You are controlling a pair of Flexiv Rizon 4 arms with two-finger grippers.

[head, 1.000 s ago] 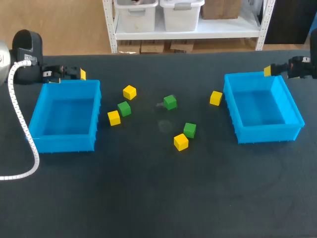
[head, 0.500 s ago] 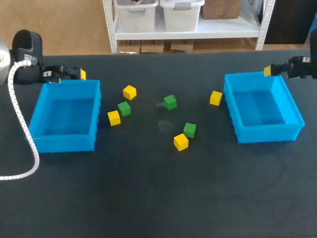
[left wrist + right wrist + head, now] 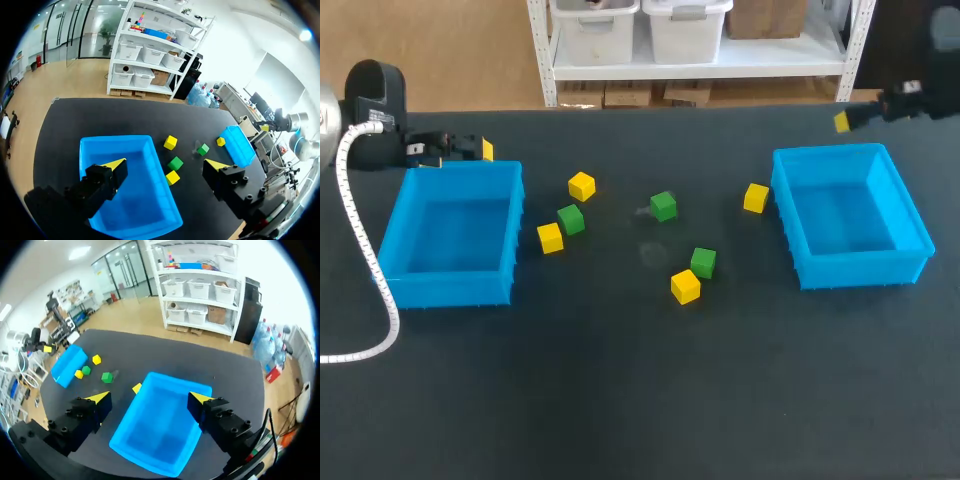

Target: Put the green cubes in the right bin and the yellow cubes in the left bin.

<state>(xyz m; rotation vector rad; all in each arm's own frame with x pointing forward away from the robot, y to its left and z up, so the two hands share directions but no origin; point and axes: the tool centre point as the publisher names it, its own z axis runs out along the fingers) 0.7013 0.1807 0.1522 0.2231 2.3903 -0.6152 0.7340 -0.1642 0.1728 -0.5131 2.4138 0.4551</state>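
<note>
Nothing sorted yet: left bin (image 3: 445, 288) and right bin (image 3: 865, 270) both hold nothing, everything loose on the tabletop (image 3: 620, 400).
Your left pincer (image 3: 165, 163) hangs open and empty at the left bin's far rim, likely parked clear of the work. Four yellow cubes (image 3: 582, 186) and three green cubes (image 3: 571, 219) lie mixed between the bins; one yellow (image 3: 756, 197) sits just beside the right bin, so it needs the long haul. Your right pincer (image 3: 150, 397) is open and empty too, beyond that bin's far rim.
</note>
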